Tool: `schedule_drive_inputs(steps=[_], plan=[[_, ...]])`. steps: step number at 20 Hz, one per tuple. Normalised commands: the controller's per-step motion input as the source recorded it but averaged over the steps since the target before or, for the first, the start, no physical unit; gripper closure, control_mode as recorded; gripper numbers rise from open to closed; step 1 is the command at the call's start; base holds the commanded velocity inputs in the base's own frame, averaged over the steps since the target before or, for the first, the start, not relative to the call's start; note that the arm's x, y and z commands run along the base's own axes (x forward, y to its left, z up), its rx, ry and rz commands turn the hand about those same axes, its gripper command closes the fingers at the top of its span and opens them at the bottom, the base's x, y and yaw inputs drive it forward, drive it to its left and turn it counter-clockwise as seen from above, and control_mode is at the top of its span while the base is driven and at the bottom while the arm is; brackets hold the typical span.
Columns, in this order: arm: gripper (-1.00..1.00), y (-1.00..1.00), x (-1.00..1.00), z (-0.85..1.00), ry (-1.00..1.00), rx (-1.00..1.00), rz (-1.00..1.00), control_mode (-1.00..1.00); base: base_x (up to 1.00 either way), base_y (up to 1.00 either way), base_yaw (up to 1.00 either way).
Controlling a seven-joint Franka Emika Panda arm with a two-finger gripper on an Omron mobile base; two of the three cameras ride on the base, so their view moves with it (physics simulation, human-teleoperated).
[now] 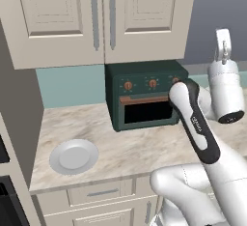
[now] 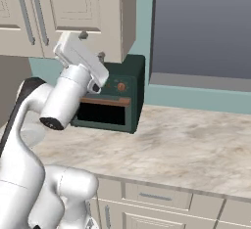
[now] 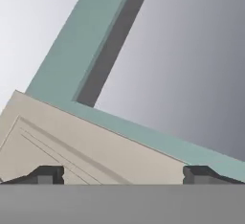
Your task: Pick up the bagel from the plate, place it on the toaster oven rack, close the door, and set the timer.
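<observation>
Left base view, arm (image 1: 195,123) before toaster oven (image 1: 144,94), plate (image 1: 74,156) bare, cabinets (image 1: 96,17) above

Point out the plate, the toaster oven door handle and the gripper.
plate (image 1: 74,156): left base view, middle of its bare white face.
door handle (image 1: 144,99): left base view, copper bar above the window.
gripper (image 3: 123,175): hand view, midway between the dark fingertips.

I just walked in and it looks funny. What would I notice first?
The big white robot arm, raised up in front of the counter with its open claw up by the wall cupboards. Behind it sits a dark green toaster oven on the counter, and left of that an empty plate.
</observation>
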Motion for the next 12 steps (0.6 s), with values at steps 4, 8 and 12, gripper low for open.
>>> schedule_drive_inputs(steps=[4, 8, 12], plan=[[-1.00, 0.10, -0.17, 0.69, -0.41, -0.11, 0.12, -1.00, 0.00, 0.00, 0.00], [-1.00, 0.00, -0.52, 0.31, -0.13, -0.57, 0.05, -1.00, 0.00, 0.00, 0.00], [-1.00, 0.00, -0.53, 0.29, 0.02, -0.84, 0.04, -1.00, 0.00, 0.00, 0.00]])
